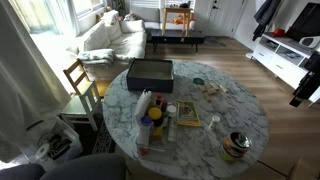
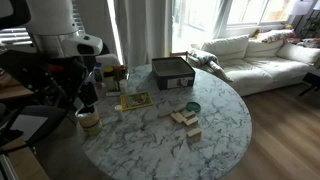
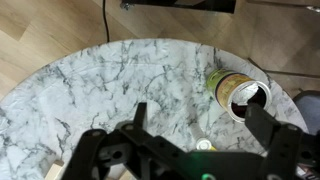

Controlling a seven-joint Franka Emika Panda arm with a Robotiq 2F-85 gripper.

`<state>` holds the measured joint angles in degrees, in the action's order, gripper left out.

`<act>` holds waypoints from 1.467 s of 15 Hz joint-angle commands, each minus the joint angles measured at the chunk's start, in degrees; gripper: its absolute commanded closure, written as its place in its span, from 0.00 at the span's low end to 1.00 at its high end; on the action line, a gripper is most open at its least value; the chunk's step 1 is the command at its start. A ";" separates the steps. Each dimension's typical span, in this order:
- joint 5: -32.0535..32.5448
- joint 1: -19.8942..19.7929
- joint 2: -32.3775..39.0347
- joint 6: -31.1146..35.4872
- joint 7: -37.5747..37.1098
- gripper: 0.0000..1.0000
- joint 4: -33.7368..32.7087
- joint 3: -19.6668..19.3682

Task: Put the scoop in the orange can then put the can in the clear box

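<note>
Wrist view: cylindrical orange can (image 3: 238,94) on marble table (image 3: 120,80).

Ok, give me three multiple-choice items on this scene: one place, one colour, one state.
1. Where is the can?
A. in the clear box
B. on the table, near its edge
C. on the floor

2. What colour is the flat disc?
A. red
B. green
C. yellow

3. The gripper is:
A. open and empty
B. shut on the can
C. shut on the disc

Answers:
1 B: the can stands on the marble, apart from the clear box.
2 B: the disc looks green in both exterior views.
3 A: the wrist view shows the jaws spread with nothing between them.
</note>
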<state>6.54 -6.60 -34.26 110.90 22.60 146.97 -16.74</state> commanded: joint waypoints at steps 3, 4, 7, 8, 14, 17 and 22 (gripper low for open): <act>-0.31 -0.52 0.09 -0.07 0.24 0.00 -0.07 0.49; -0.31 -0.52 0.09 -0.07 0.24 0.00 -0.07 0.49; -0.31 -0.52 0.09 -0.07 0.24 0.00 -0.07 0.49; -0.81 0.20 0.87 -0.55 0.17 0.00 -0.12 0.95; -12.86 8.12 8.32 -0.44 -7.01 0.00 -1.94 8.74; -16.99 10.52 13.40 -0.29 -13.58 0.00 -4.13 13.64; -17.57 11.01 13.83 -0.06 -13.44 0.00 -3.93 16.14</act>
<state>-10.92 4.79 -20.45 110.94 9.05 143.10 -0.96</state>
